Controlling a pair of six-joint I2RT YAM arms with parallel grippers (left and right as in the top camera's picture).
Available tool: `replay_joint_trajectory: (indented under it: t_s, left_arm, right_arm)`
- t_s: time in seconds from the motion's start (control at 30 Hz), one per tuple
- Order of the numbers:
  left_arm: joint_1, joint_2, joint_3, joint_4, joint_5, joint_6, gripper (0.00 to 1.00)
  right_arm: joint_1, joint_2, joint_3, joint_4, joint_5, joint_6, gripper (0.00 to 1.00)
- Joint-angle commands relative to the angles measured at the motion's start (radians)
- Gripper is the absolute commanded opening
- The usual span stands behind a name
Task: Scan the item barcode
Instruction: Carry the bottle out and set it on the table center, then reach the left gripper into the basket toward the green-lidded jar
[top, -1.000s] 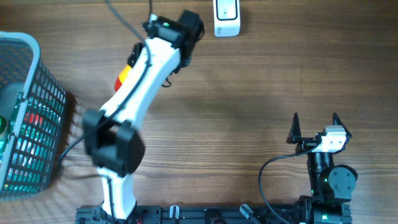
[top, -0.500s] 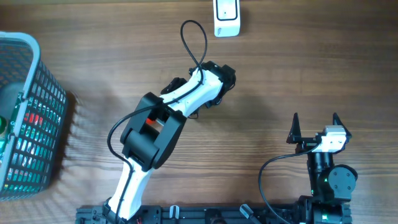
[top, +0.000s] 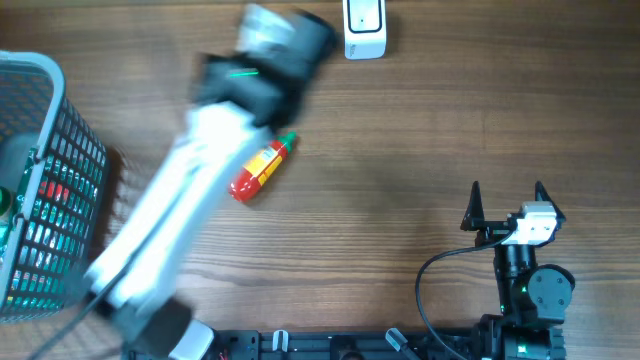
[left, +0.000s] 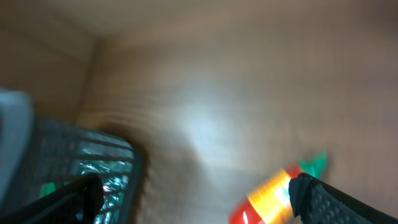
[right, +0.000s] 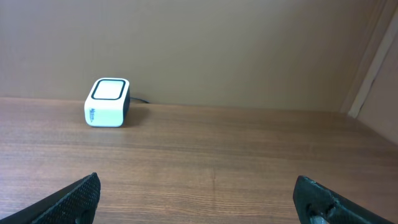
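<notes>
Plainly, wood surface (top: 430, 110), beige wall (right: 217, 37); red-yellow bottle (top: 258, 172), green cap (top: 288, 143), lies flat; left tool (left: 196, 190), right tool (top: 507, 192) spread wide, empty.

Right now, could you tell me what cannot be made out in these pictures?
Red-and-yellow plastic bottle: label too small overhead, motion-blurred in the left wrist view.
Grey wire-mesh basket: contents cut off by the overhead's left edge.
White box-shaped scanner: far end cut off by the overhead's top edge.

Red sauce bottle (top: 262, 168) flat on the table (top: 400, 120), white scanner (top: 364, 28) well apart.
</notes>
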Motion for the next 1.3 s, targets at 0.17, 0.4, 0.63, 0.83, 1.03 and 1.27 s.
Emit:
replay_joint_trajectory:
  t_s: [0.17, 0.4, 0.63, 0.83, 1.03, 1.27]
  left_arm:
    - [0.861, -0.439, 0.08, 0.008, 0.158, -0.153, 1.0]
    - [1.199, -0.278, 0.08, -0.084, 0.396, -0.287, 1.0]
    - [1.206, -0.331, 0.08, -0.088, 0.395, -0.294, 1.0]
    - [1.206, -0.338, 0.08, -0.089, 0.395, -0.295, 1.0]
    - [1.206, -0.212, 0.079, -0.057, 0.301, -0.352, 0.97]
    - [1.286, 0.105, 0.079, -0.008, 0.362, -0.331, 0.91]
  right_arm:
    - [-0.003, -0.004, -0.001, 0.002, -0.011, -0.006, 1.0]
    - [-0.003, -0.004, -0.001, 0.002, -0.011, -0.005, 1.0]
    - [-0.003, -0.004, -0.001, 0.002, -0.011, -0.006, 1.0]
    - [-0.003, -0.004, -0.001, 0.002, -0.011, -0.005, 1.0]
    - [-0.003, -0.004, -0.001, 0.002, -0.011, -0.006, 1.0]
    - [-0.003, -0.004, -0.001, 0.002, -0.011, -0.006, 1.0]
